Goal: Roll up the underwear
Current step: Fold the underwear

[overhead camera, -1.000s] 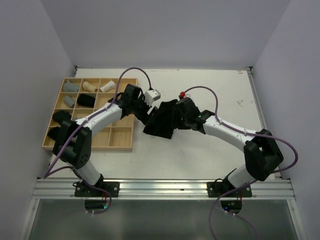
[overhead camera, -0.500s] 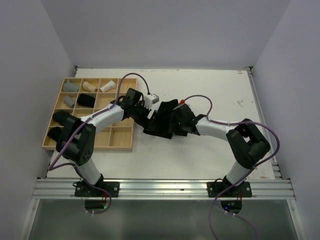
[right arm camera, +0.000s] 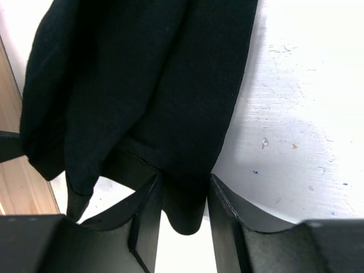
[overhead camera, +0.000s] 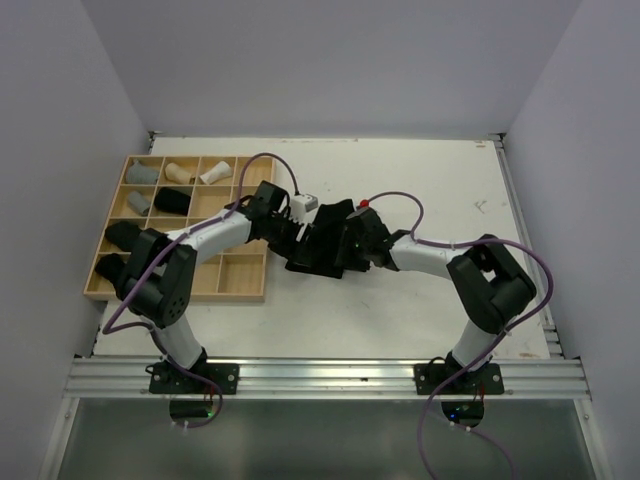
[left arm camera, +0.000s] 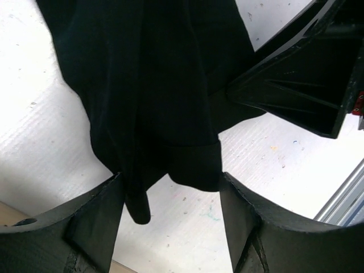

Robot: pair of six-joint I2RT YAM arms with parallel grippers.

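Black underwear (overhead camera: 322,245) bunched mid-table between the two arms
The right gripper (right arm camera: 182,190) stands part open around its hem; cloth also fills the wide gap of the left gripper (left arm camera: 170,196), grip unclear. Speckled white table (overhead camera: 430,175), wooden grid tray (overhead camera: 180,296) holding rolled pieces (overhead camera: 176,172) at left, plain pale walls (overhead camera: 330,60) around

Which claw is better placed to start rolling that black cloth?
Right, probably. The right claw has a fold of the underwear between narrower, still open fingers; the left claw stands wide around the cloth's edge, apparently gripping nothing.
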